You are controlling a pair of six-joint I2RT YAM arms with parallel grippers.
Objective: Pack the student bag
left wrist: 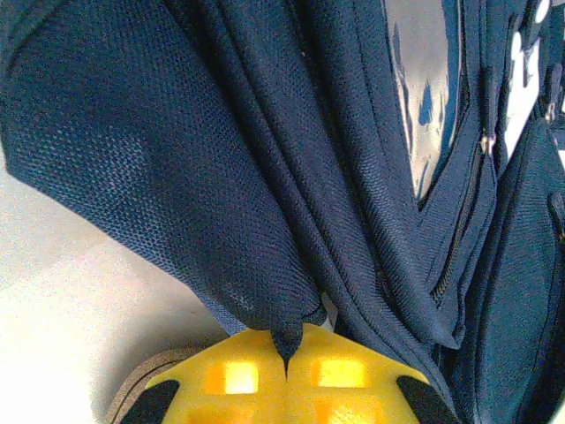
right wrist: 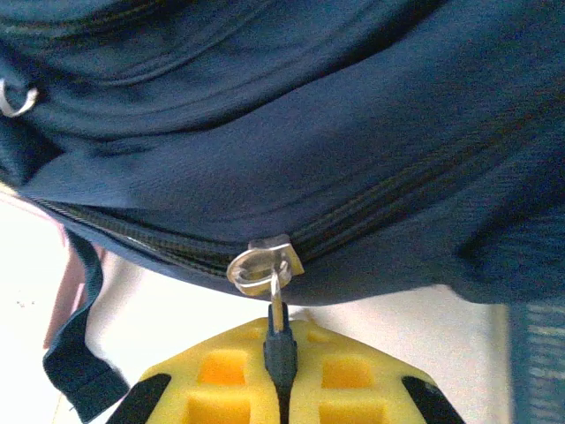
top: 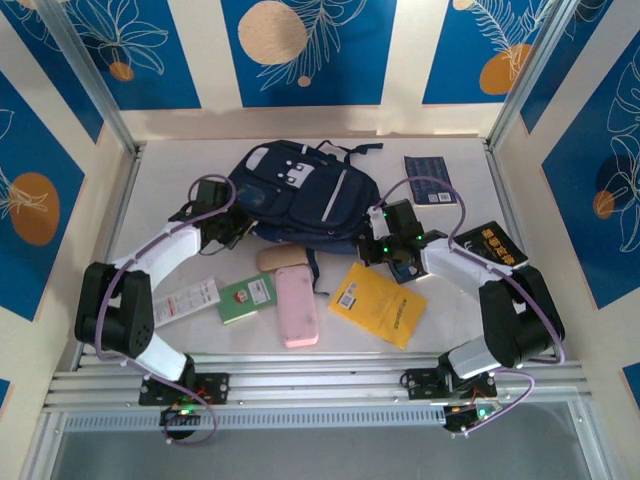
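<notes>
I'm seeing the student bag [top: 300, 190] lying toward the back of the pale table [top: 450, 335], under blue-and-cream patterned walls [top: 300, 50]. My left gripper [left wrist: 287, 352] is pinching a fold of its navy fabric, jaws closed; my right gripper [right wrist: 281, 343] is clamping the zip pull [right wrist: 276, 300].

Navy student bag [top: 300, 192], grey-striped, lying flat mid-table, apparently zipped

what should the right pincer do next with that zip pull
Probably draw the zip pull along its track to open the student bag: the right pincer is shut on the pull, and the left pincer pinches the bag's fabric.
</notes>
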